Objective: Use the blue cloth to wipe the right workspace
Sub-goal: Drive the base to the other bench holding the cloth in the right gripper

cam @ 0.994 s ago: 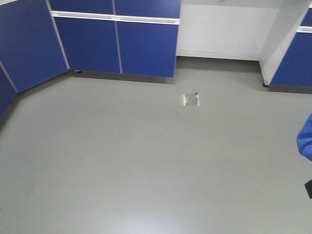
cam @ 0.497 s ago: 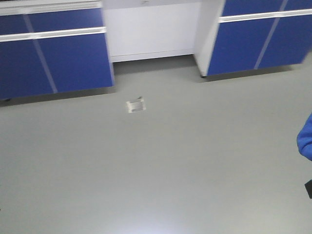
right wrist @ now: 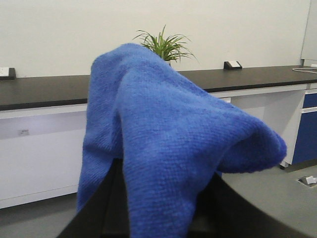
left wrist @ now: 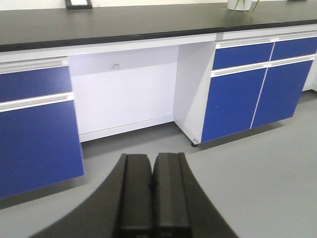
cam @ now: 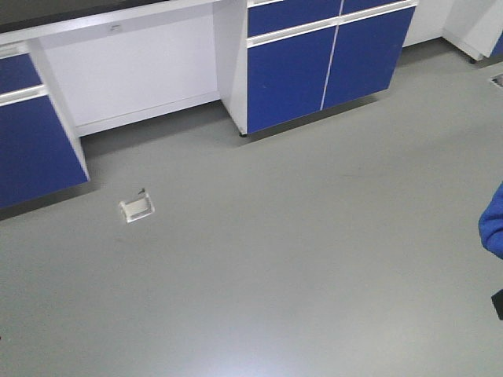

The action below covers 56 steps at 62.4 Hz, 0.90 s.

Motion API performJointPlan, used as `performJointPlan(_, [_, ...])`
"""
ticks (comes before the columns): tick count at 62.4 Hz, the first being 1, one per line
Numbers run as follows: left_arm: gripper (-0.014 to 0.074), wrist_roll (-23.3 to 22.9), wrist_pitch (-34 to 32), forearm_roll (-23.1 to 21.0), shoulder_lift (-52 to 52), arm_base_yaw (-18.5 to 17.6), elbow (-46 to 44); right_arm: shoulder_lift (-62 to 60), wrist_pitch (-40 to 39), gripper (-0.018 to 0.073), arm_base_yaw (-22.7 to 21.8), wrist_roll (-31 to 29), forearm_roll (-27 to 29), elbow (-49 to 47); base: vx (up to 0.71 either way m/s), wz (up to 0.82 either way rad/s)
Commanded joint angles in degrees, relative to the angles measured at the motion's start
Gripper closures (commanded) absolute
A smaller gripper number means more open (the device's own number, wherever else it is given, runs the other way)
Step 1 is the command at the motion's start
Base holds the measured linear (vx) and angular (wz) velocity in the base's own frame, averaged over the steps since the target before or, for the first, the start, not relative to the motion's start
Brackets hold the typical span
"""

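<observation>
The blue cloth [right wrist: 168, 134] hangs draped over my right gripper [right wrist: 163, 171] and fills the middle of the right wrist view. Its folds hide the fingertips, and only the black finger flanks show on either side. A corner of the blue cloth [cam: 493, 228] shows at the right edge of the front view. My left gripper [left wrist: 152, 166] is shut with nothing in it, held above grey floor. Ahead runs the right workspace [right wrist: 44, 91], a long matte black benchtop [left wrist: 148, 22] carrying a small black box with a white face [right wrist: 232, 65].
Blue cabinet doors [cam: 330, 59] and a white knee recess [cam: 137, 71] stand under the benchtop. A potted plant [right wrist: 163, 45] sits on the bench behind the cloth. A small metal floor plate [cam: 137, 207] lies in the grey floor.
The front view has swung to the right: cabinets and the floor plate slid left across the frame. The blue cloth stays at the same spot on the right edge.
</observation>
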Motion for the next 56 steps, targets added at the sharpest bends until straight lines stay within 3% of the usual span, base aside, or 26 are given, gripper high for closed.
performJointPlan(1, [0.0602, -0.5, -4.6, 0.1, -0.9, -0.3, 1.7, 0.5, -5.4, 0.0559, 0.0, -0.2, -0.2, -1.7, 0.32, -0.23])
performJointPlan(56, [0.0602, -0.5, -4.6, 0.1, -0.9, -0.3, 1.7, 0.5, -5.4, 0.0559, 0.0, -0.2, -0.2, -1.7, 0.4, -0.01])
